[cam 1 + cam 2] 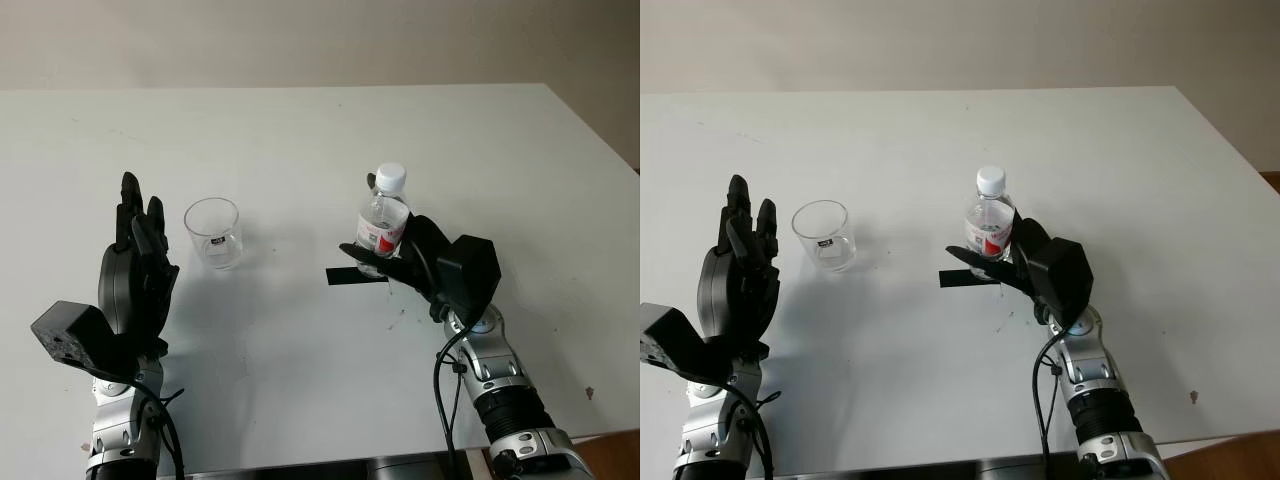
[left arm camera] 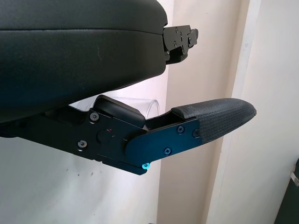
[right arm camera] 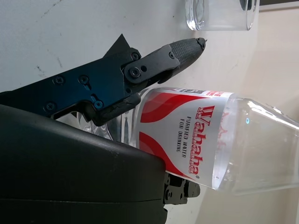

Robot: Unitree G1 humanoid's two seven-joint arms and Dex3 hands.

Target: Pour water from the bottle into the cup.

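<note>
Right hand opening around bottle, right of centre on table; bottle upright, white cap on. Cup stands left of it, well apart, looks empty. Left hand open, just left of cup. Bottle being let go; hand still to withdraw

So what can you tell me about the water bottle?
The water bottle is small, made of clear plastic, with a white screw cap that is on, and a red and white label reading "purified water for drinking". It stands upright on the white table, to the right of the empty clear cup. The right robot hand has its black fingers opening around its lower part. A strip of black tape lies at its base.
</note>
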